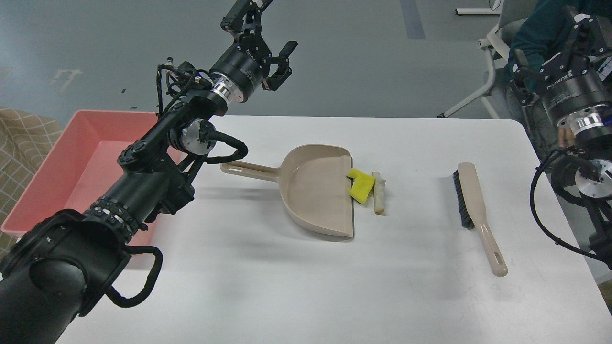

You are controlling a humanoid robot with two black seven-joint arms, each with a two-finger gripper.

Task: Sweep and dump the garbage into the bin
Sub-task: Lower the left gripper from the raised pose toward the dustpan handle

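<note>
The yellow sponge chunk point(361, 185) lies at the open lip of the beige dustpan point(315, 191) in the middle of the table. The off-white stick point(378, 192) lies right beside it on the right. The salmon-pink bin point(91, 162) stands at the left table edge, partly hidden by my left arm. My left gripper point(263, 26) is open and empty, raised high beyond the table's far edge, above and left of the dustpan handle point(248, 169). My right gripper point(550, 43) is open and empty, raised at the far right, well above the beige brush point(473, 210).
The brush lies on the right part of the white table point(287, 286) with its black bristles facing left. A chair point(483, 62) and part of a person in dark green point(530, 28) are behind the far right corner. A checked cloth point(19, 143) is at the far left.
</note>
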